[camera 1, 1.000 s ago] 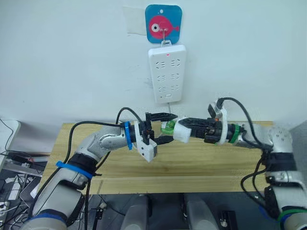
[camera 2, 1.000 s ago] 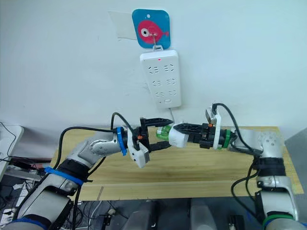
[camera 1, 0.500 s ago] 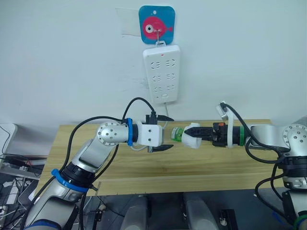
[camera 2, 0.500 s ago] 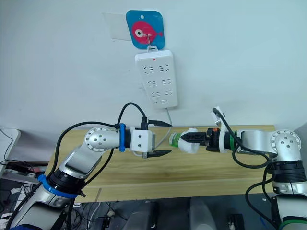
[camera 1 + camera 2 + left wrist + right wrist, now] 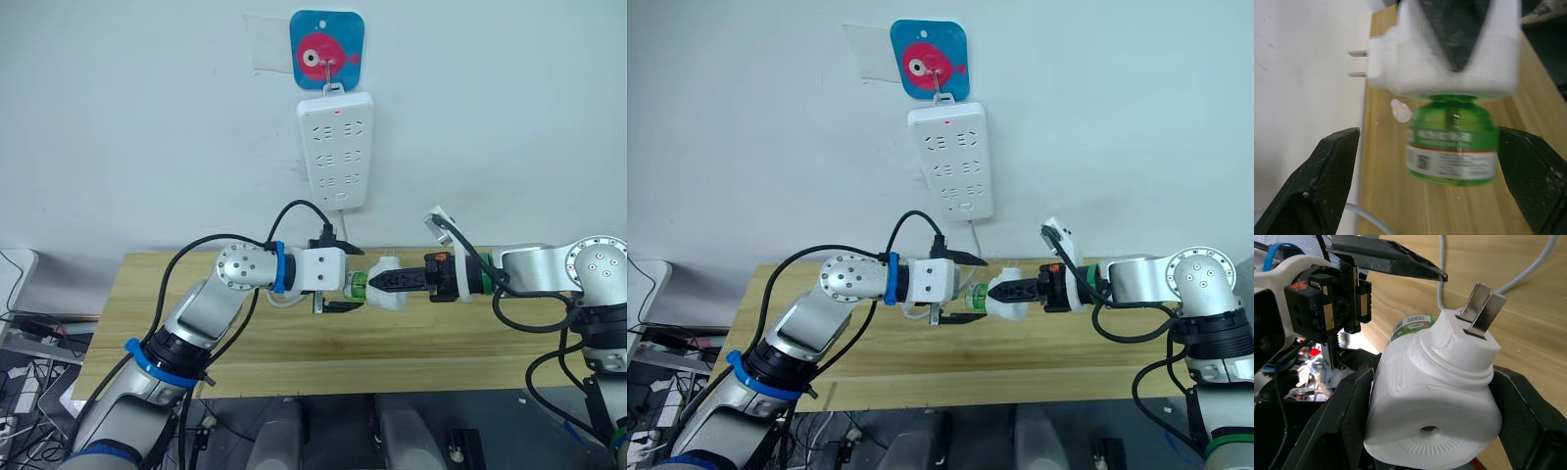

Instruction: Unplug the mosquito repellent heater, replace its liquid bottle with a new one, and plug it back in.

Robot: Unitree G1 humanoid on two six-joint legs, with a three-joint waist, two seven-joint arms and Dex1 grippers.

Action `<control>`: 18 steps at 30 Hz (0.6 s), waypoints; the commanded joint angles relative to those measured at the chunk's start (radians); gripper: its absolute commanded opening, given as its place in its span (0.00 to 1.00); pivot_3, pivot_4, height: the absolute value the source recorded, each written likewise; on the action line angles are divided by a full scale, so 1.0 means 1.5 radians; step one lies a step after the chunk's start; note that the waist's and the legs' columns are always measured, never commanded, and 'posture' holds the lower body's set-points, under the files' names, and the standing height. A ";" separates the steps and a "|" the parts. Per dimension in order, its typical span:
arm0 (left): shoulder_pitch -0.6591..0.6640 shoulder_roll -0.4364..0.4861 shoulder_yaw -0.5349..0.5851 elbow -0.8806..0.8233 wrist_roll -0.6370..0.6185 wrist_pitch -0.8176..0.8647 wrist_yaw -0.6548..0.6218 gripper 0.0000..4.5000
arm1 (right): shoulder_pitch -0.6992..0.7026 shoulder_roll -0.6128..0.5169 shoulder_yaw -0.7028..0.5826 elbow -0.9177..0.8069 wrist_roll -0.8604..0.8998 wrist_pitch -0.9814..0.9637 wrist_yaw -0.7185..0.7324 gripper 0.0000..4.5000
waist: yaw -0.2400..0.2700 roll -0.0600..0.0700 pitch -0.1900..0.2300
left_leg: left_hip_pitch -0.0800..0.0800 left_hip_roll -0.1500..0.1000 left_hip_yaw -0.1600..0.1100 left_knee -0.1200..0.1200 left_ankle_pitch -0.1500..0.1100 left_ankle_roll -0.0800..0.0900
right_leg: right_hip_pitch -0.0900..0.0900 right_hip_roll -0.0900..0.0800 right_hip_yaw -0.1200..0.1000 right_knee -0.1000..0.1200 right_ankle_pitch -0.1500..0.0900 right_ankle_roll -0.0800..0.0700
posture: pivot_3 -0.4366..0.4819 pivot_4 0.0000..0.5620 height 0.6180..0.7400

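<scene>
The white mosquito repellent heater [image 5: 389, 284] is held in the air above the table, my right gripper [image 5: 384, 283] shut on it. It is unplugged; its two prongs [image 5: 1479, 308] are bare. A green liquid bottle [image 5: 1452, 147] with a white label sticks out of the heater toward my left arm. My left gripper [image 5: 359, 279] is open, one black finger [image 5: 1327, 186] on each side of the bottle, with gaps between the fingers and the bottle.
A tall white power strip [image 5: 336, 150] hangs on the wall under a blue fish hook plate [image 5: 327, 49], its cable [image 5: 1449, 264] trailing down to the wooden table [image 5: 294, 343]. Off the table's left end lie cables and boxes [image 5: 24, 333].
My left gripper has moved right toward the heater, so its open fingers now bracket the green bottle. My right gripper, still holding the heater, has shifted slightly left. The camera has also shifted.
</scene>
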 commanded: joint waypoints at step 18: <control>-0.018 -0.016 -0.027 -0.024 0.036 0.062 0.003 0.50 | -0.023 0.015 0.011 -0.042 0.015 -0.001 0.016 0.70 | 0.000 0.000 0.000 | 0.000 0.000 0.000 0.000 0.000 0.000 | 0.000 -0.001 0.000 0.000 0.000 0.000 | 0.44 0.40 1.00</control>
